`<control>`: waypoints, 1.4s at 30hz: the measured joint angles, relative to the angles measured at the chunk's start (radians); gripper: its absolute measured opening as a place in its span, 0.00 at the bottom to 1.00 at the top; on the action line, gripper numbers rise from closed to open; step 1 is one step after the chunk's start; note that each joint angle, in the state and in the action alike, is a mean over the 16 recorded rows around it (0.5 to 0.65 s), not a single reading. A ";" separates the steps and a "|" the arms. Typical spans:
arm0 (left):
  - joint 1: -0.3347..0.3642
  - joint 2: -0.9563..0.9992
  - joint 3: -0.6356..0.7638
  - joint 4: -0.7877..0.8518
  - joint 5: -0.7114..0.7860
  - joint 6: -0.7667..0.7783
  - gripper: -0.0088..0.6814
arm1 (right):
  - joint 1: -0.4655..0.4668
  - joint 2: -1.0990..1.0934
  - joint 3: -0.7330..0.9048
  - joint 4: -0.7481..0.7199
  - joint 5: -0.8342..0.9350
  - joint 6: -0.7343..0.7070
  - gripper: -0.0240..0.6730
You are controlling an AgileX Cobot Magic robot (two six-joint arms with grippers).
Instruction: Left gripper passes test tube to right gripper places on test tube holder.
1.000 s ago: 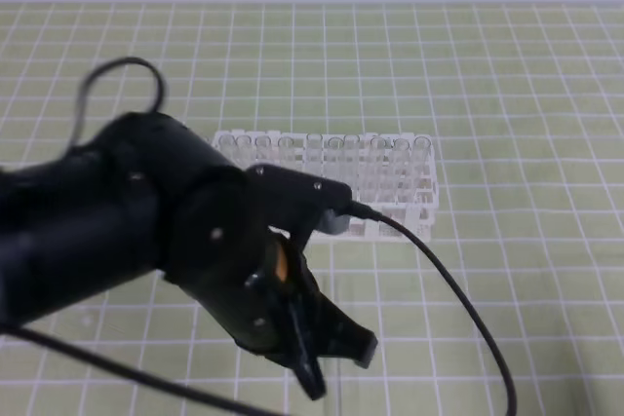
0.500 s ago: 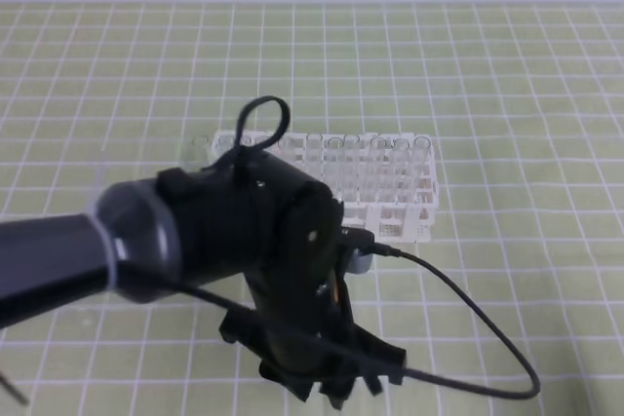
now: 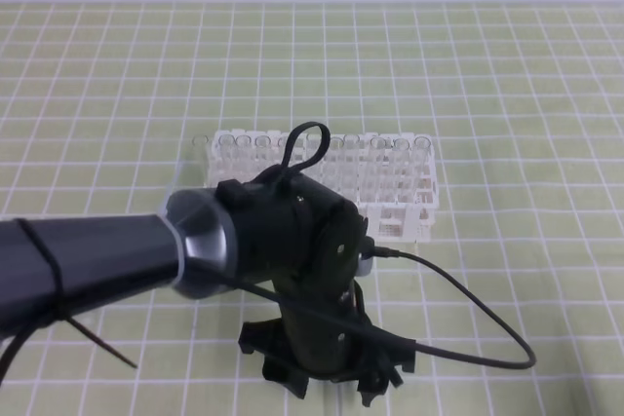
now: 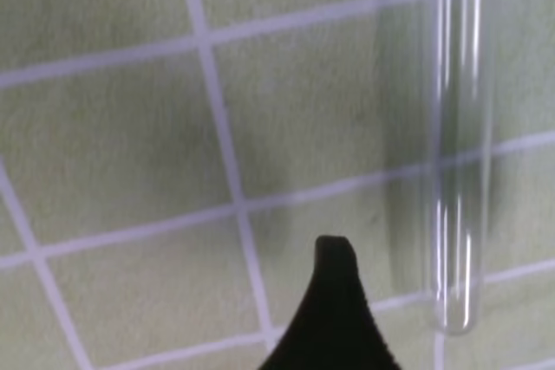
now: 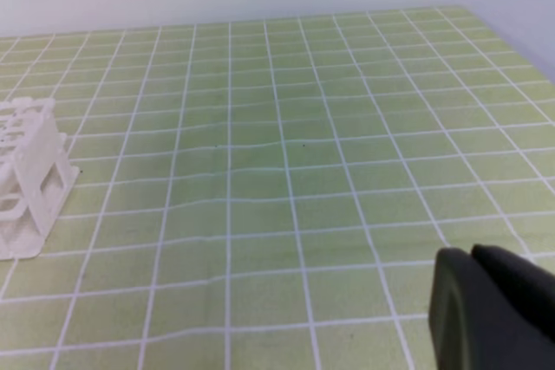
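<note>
A: Tube (image 4: 455,153) lies flat on the green checked surface (image 4: 113,127), just to the right of the one tip of the left pincer (image 3: 327,382) seen by the wrist camera, not touching it.

B: And the jaws?

A: Left pincer spread wide, holding nothing. Right pincer (image 5: 494,309) closed, empty. White rack (image 3: 390,187) stands beyond the left pincer.

The exterior high view looks down on the gridded worktop (image 3: 507,94); the left wrist view sits close above it; the right wrist view looks low across, sharing the test tube holder (image 5: 26,175).
</note>
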 joint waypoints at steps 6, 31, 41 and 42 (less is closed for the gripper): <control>0.000 0.009 0.000 0.022 -0.022 -0.016 0.69 | 0.000 0.000 0.000 0.000 0.000 0.000 0.01; -0.042 0.060 0.001 0.042 -0.002 -0.031 0.59 | 0.000 0.000 0.000 0.000 0.000 0.000 0.01; -0.049 0.070 0.001 0.040 0.014 -0.042 0.39 | 0.000 0.000 0.000 0.000 0.000 0.000 0.01; -0.049 0.069 0.001 0.040 0.016 -0.043 0.37 | 0.000 0.000 0.000 0.000 0.000 0.000 0.01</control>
